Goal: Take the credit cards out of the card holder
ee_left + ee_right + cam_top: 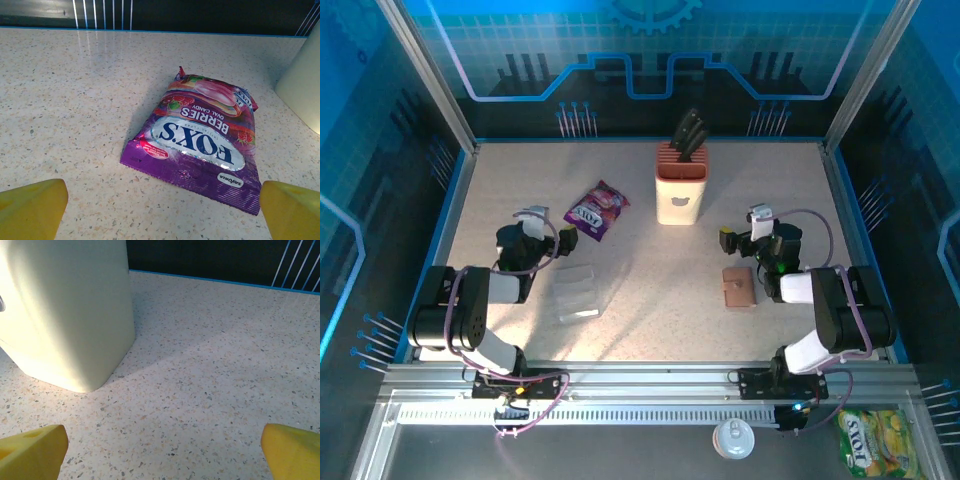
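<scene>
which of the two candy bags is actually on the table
The purple bag, lying flat left of the knife block. The yellow bag sits off the table, beyond the rail at the near right corner.

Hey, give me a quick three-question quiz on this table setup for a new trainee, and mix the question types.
1. True or false: the card holder is closed.
2. Which is nearer the card holder? A: left gripper. B: right gripper.
3. Fill the blank: in the top view, the snack packet lies to the ____ of the knife block.
Key: 1 true; 2 B; 3 left.
</scene>
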You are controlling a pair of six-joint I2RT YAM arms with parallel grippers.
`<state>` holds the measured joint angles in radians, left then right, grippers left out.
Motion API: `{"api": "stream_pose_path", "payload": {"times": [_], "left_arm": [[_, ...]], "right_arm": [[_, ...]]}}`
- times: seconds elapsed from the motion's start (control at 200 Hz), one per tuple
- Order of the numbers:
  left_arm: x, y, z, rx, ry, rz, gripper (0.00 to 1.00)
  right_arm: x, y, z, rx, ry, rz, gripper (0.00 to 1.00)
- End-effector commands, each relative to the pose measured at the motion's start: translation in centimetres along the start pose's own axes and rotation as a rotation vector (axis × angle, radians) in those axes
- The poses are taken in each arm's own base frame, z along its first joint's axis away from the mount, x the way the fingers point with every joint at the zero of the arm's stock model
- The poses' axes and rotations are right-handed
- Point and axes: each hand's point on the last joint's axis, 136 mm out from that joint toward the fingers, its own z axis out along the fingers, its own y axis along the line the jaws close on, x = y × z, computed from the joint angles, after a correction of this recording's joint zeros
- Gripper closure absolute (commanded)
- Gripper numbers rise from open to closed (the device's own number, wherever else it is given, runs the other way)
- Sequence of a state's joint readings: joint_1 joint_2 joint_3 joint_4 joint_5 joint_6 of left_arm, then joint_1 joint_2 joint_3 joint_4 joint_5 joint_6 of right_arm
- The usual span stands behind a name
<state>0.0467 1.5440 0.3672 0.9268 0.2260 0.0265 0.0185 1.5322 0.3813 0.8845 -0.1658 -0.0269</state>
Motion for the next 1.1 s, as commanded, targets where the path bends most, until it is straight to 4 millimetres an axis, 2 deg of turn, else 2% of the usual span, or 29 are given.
{"api": "stream_pose_path", "payload": {"times": [0.0,0.75,0.895,1.096], "left_arm": [[-0.4,-0.2,-0.1,0.017,-0.023,0.019,0.01],[-0.3,-0.1,-0.1,0.013,-0.024,0.018,0.01],[-0.4,-0.1,-0.1,0.014,-0.027,0.019,0.01],[-0.4,0.0,-0.1,0.014,-0.024,0.014,0.01]], "right_arm": [[-0.6,0.1,0.0,-0.007,-0.03,-0.023,0.0],[-0.6,0.0,0.0,-0.003,-0.028,-0.022,0.0],[-0.5,-1.4,0.2,0.074,-0.009,0.011,0.0],[-0.4,-1.5,0.2,0.079,-0.009,0.013,0.0]]}}
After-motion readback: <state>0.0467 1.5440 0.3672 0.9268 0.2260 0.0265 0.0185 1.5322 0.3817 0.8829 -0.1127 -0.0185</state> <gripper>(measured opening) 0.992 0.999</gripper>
